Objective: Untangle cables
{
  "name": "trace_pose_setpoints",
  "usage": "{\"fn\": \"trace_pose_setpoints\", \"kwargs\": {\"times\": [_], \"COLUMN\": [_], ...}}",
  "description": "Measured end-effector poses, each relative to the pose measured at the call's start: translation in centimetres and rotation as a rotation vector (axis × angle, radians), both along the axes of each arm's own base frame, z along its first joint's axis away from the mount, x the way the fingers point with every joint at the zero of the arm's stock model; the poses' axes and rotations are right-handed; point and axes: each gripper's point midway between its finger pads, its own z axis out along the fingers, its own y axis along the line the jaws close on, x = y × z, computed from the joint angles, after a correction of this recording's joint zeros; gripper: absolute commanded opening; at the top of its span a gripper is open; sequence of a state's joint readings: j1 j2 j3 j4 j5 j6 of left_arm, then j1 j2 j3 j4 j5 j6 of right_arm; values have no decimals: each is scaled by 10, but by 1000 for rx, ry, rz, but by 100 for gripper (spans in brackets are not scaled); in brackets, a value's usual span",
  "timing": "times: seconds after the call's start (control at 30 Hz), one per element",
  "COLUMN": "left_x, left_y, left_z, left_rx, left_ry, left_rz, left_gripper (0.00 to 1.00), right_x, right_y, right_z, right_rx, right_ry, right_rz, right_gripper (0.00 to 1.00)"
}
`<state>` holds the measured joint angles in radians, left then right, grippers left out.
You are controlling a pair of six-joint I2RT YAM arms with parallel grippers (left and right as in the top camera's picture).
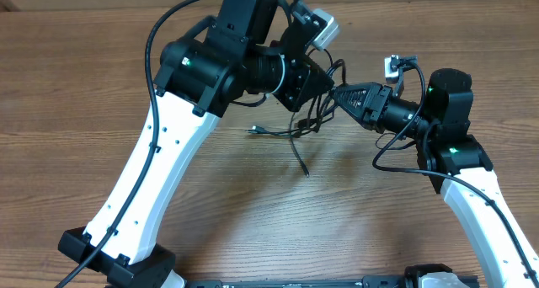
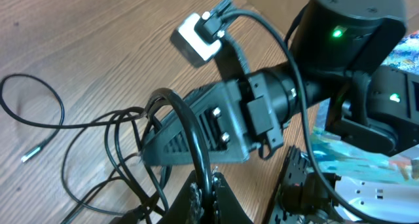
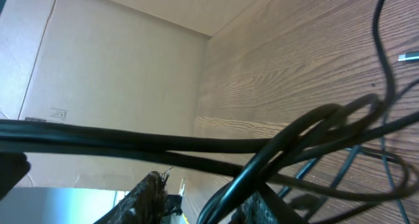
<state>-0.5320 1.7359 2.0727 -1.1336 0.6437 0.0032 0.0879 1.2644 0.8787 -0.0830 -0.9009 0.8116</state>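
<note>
We find the cables (image 1: 296, 130) bunched in the air between the arms; left gripper (image 2: 205, 188) and right gripper (image 2: 152, 144) each pinch a strand, close together, presumably to draw the knot apart

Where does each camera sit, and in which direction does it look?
Overhead: above the table, looking down; the left arm and right arm show, with the cables between them.
Left wrist: on the left arm, looking past the left fingers at the right fingers and the cables.
Right wrist: on the right arm, looking low along the table toward a pale wall; the right fingers show at the bottom edge.
Shared: all three show the cables.
</note>
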Motion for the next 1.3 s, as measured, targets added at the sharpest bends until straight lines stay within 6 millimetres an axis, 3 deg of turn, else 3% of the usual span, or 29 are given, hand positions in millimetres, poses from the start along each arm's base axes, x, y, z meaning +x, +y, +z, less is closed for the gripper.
{"fn": "trace_pose_setpoints", "kwargs": {"times": [0.33,0.53,0.77,1.1,1.3], "left_x": [3,11,23,25,25], "left_y": [-4,4,35,65,75], "left_z": [4,-4,-30,-50,-53], "left_rx": [-17,34,194,340,371], "left_ry": [-8,-8,50,80,88], "left_rz": [14,75,272,397,421], "left_gripper": [4,4,4,4,4], "right_x": [0,0,-2,-2,1], "right_y": [0,0,4,-30,-53], "right_z": [-1,0,38,100,111], "right_rx": [1,3,84,213,249], "right_ry": [11,5,-141,-298,-279], "right_rz": [-3,2,75,73,25], "right_gripper": [4,4,4,4,3]}}
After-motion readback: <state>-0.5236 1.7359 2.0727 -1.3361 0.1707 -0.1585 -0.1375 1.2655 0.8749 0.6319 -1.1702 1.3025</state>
